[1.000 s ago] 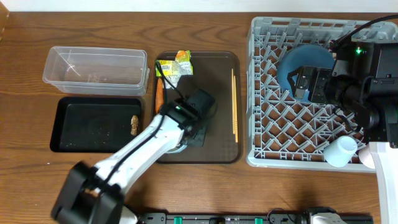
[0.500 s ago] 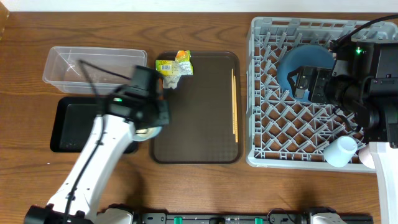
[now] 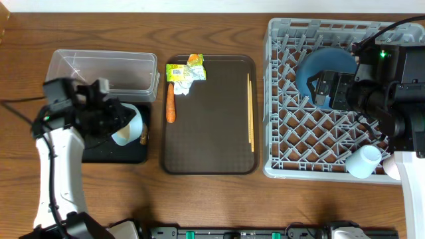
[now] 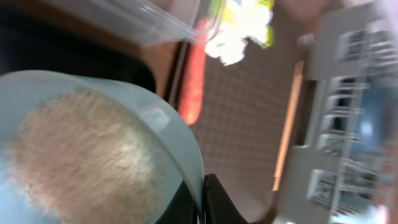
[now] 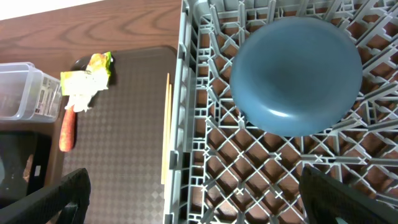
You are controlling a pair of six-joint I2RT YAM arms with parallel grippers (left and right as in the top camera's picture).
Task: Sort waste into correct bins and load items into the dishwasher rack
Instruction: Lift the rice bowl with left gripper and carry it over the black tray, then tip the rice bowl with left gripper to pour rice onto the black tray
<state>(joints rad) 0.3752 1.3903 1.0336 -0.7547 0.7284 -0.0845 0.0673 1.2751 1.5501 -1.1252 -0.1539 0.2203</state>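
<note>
Blue cup [image 3: 132, 121], pinched by left hand [image 3: 114, 121], tilted over black tray [image 3: 99, 152].

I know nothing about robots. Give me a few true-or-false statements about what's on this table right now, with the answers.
1. The left gripper holds a light blue cup over the black tray. True.
2. The carrot lies in the black tray. False: it lies on the brown serving tray, near its left edge.
3. The dark blue bowl is in the dishwasher rack. True.
4. The right gripper is clamped on the chopsticks. False: it is open above the rack, and the chopsticks lie on the serving tray.
</note>
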